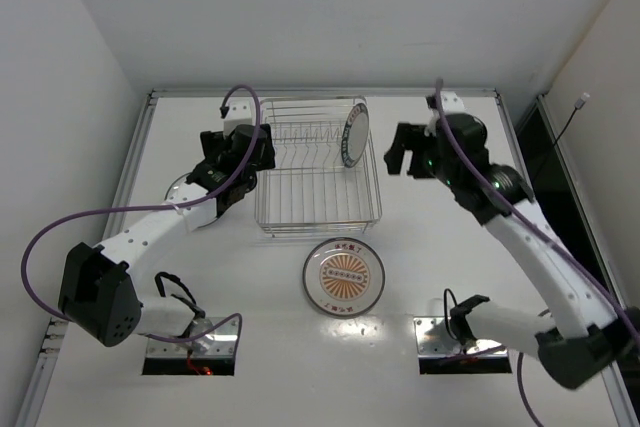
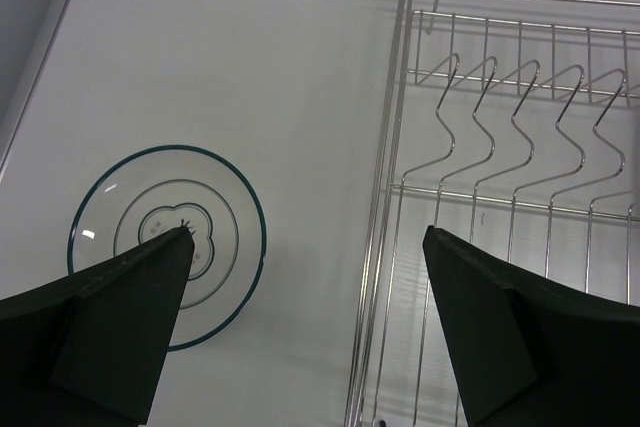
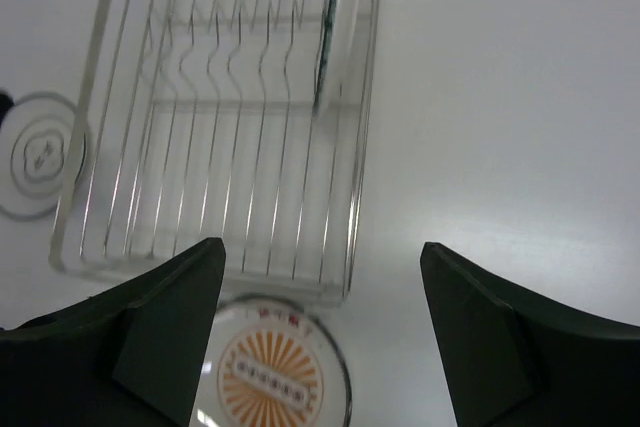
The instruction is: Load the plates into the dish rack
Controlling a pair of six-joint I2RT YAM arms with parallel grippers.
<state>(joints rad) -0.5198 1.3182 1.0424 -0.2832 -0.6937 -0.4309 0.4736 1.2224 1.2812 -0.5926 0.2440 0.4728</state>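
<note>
The silver wire dish rack (image 1: 318, 230) stands at the table's middle. A teal-rimmed white plate (image 1: 355, 135) stands on edge at its right end, also in the right wrist view (image 3: 330, 37). Another teal-rimmed plate (image 2: 170, 242) lies flat left of the rack (image 2: 395, 147), mostly hidden under my left arm in the top view (image 1: 176, 187). The orange-centred plate (image 1: 344, 276) lies flat in front of the rack (image 3: 362, 147). My left gripper (image 2: 308, 237) is open and empty, above the rack's left edge (image 1: 262, 152). My right gripper (image 3: 322, 245) (image 1: 400, 159) is open and empty, right of the rack.
Raised rails border the white table at the left, back and right. Two dark mounting openings with cables sit near the front edge by the arm bases (image 1: 190, 352) (image 1: 460, 347). A purple cable loops from the left arm (image 1: 240, 97).
</note>
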